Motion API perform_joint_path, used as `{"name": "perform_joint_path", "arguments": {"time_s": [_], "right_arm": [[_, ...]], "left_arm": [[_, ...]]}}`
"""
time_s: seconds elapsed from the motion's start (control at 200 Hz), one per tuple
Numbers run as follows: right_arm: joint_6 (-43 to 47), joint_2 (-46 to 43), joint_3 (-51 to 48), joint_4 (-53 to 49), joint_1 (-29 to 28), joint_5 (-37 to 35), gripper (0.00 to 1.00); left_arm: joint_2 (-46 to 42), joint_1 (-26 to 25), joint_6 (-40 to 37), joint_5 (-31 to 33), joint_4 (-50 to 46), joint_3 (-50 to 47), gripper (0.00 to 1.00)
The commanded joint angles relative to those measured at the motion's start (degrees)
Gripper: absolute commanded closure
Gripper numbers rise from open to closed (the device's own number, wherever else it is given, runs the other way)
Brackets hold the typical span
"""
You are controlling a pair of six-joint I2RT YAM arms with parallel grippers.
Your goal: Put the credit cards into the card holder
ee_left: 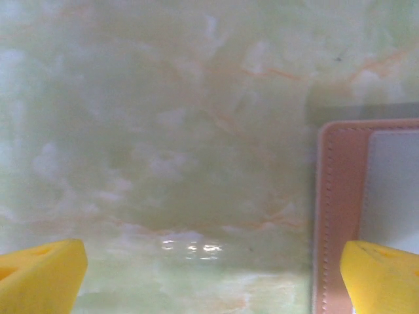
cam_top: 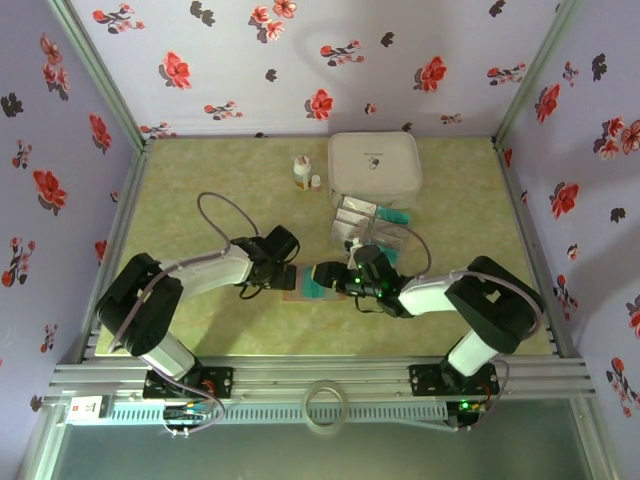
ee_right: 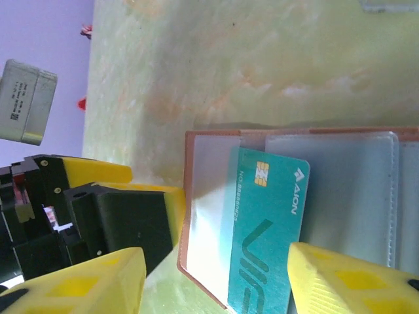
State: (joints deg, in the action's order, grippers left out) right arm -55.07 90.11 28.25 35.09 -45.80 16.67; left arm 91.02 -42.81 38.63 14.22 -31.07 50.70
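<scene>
Credit card [ee_right: 265, 229] lies on card holder [ee_right: 340, 183] between right hand's [ee_right: 216, 281] fingers.

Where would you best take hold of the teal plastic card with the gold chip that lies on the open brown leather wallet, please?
By its long edges at the chip-free end, coming from the side of the right gripper. The teal chip card lies flat on the brown leather wallet, one long edge seemingly under a clear sleeve, and that end points between the open fingers.
</scene>
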Motion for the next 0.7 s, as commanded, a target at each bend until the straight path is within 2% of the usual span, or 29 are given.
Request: {"name": "perform_joint_path", "arguments": {"time_s": [0.0,0.11,0.185,0.235,0.33,0.44,0.56,0.695], "right_arm": [[6.12,-3.26,4.39,-14.85,-0.29,-2.02,0.39],[8.98,-5.58,8.27,-23.85,-0.33,-3.92,0.39],[10.97,-6.4,11.67,-32.52,-0.31,-6.92,0.45],[12.11,-6.45,14.01,-37.73,-0.26,-9.0,0.53],[13.91,-5.77,17.77,-45.1,-0.55,-11.77,0.76],[15.73,-3.75,20.92,-50.04,-1.2,-13.57,0.9],[16.81,-0.79,23.29,-51.69,-2.29,-13.85,0.96],[17.2,2.97,25.58,-52.06,-3.61,-13.99,0.98]], "left_arm": [[-2.71,2.02,-0.74,1.32,-3.72,1.04,0.0],[-4.2,3.72,-1.17,1.31,-3.94,0.0,0.0],[-4.28,4.69,-1.44,1.35,-4.52,-0.33,0.0],[-3.94,5.16,-1.69,1.58,-5.0,-0.37,0.0],[-2.63,5.35,-2.17,2.98,-5.95,-0.17,0.0],[-1.07,5.35,-2.58,4.31,-6.61,0.39,0.0],[-0.07,5.32,-2.86,4.41,-6.02,0.23,0.0],[0.48,5.28,-2.86,3.82,-5.34,0.1,0.0]]}}
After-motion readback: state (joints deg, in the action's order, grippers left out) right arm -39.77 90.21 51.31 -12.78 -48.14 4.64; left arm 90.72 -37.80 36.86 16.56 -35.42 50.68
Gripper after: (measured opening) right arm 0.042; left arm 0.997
